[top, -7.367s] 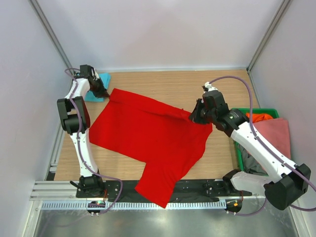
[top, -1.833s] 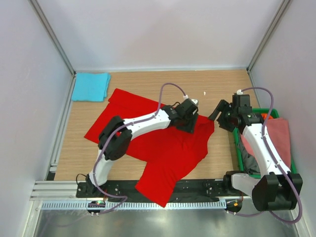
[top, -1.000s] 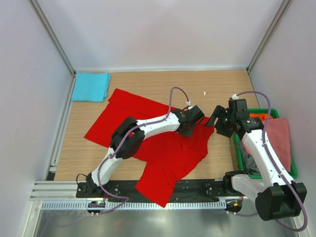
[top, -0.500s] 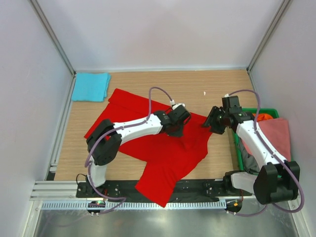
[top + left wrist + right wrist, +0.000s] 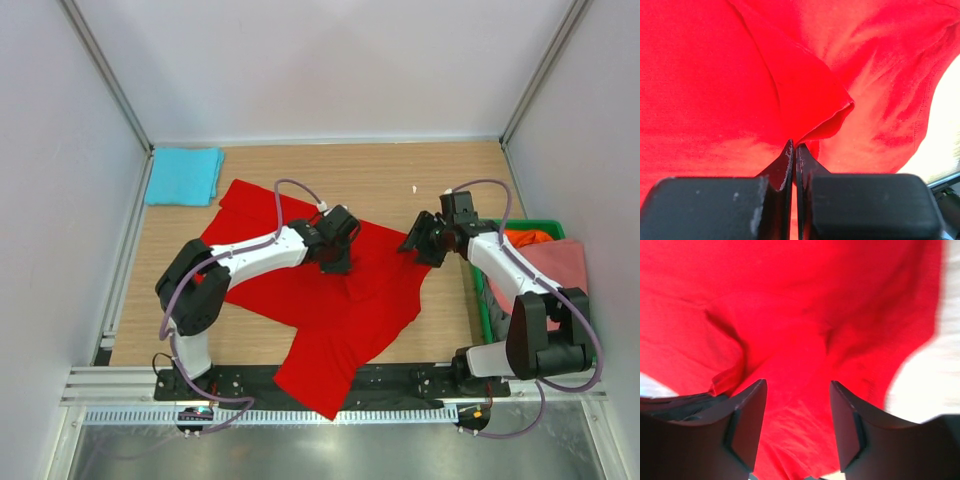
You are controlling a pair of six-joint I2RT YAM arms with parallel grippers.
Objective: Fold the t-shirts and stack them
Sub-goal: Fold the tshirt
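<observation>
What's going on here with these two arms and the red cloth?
Two robot arms are working on a spread-out red t-shirt. The left fingers are shut on a pinched fold near its middle; the right fingers hang open over its right edge, holding nothing. A turquoise t-shirt lies folded at the back left.

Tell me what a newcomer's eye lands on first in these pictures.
A bright red t-shirt lies spread across the middle of the wooden table. The left fingers are shut on a raised fold near its centre, while the right fingers hang open over the shirt's right edge. A folded turquoise t-shirt sits in the far left corner.
</observation>
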